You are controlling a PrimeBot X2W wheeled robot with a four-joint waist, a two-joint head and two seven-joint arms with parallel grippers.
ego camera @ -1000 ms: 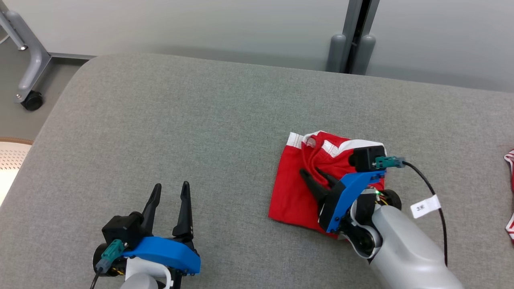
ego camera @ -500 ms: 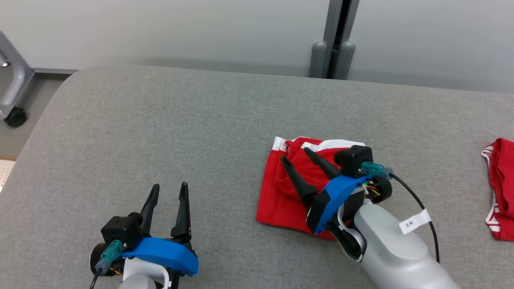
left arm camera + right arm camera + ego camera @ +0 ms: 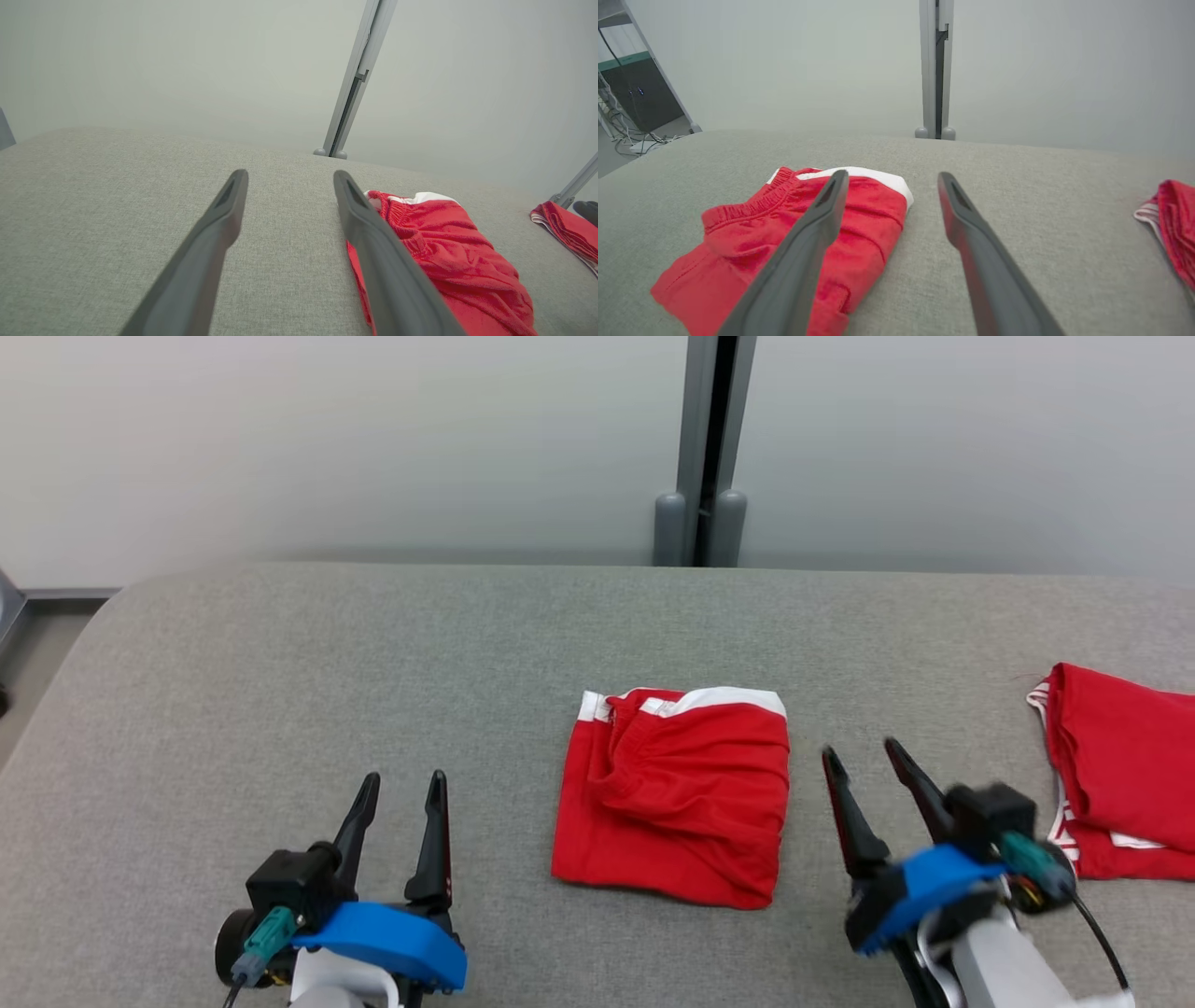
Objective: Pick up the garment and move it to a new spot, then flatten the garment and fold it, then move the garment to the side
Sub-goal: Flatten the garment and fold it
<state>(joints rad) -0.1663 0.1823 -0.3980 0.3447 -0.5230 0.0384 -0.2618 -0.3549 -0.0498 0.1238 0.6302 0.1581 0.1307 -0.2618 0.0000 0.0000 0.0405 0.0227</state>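
Beside the garment [image 3: 672, 793], left end effector [image 3: 404, 779] and right end effector [image 3: 859, 749] gape empty; right wrist view catches a cabinet [image 3: 644, 88].

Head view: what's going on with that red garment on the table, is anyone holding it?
Nothing is holding it. The red garment lies folded on the grey table, between the two grippers. The right gripper sits open just to its right, clear of the cloth, and the left gripper rests open further off on the other side. A second red garment lies near the table's right end. The fold looks done.
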